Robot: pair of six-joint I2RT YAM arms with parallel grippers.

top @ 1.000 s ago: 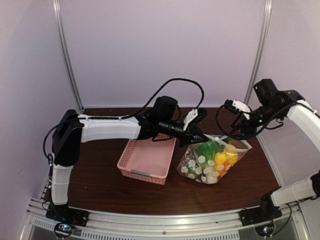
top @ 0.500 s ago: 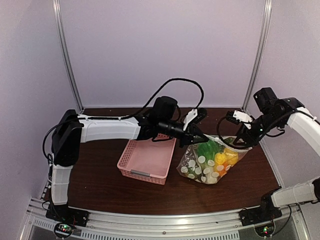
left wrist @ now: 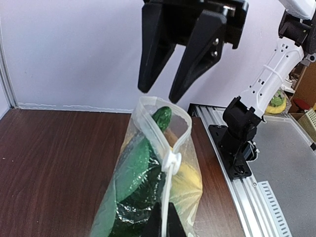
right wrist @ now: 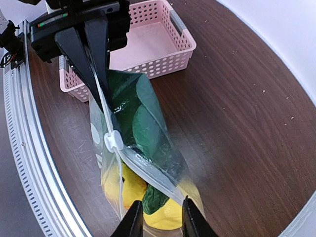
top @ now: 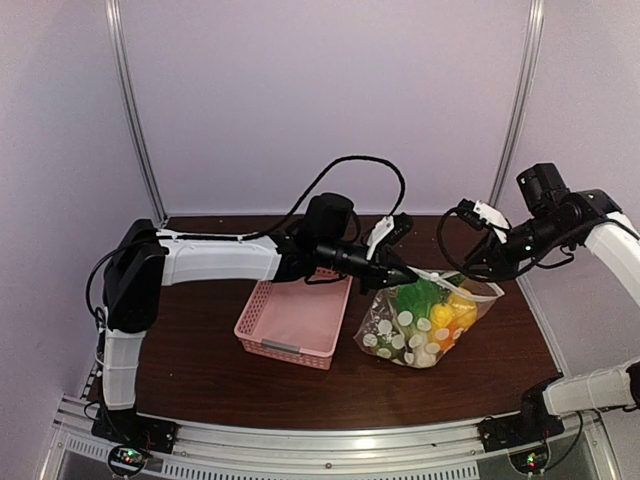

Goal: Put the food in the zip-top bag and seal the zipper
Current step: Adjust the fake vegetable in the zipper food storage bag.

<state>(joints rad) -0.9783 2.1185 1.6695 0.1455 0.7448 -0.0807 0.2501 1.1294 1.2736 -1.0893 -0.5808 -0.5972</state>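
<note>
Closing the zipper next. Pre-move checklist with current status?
1. All food inside the zip-top bag: ok. The pink basket shows nothing in it.
2. Near mouth end held by the left end effector: ok, shut on it.
3. Far mouth end held by the right end effector: not ok, it is open and poised just over that end.
4. The zipper sealed: not ok. It is closed only from the left end effector to the white slider, and the mouth gapes beyond.
5. The cucumber clear of the zipper line: cannot tell. Its tip sits high in the open mouth.
</note>
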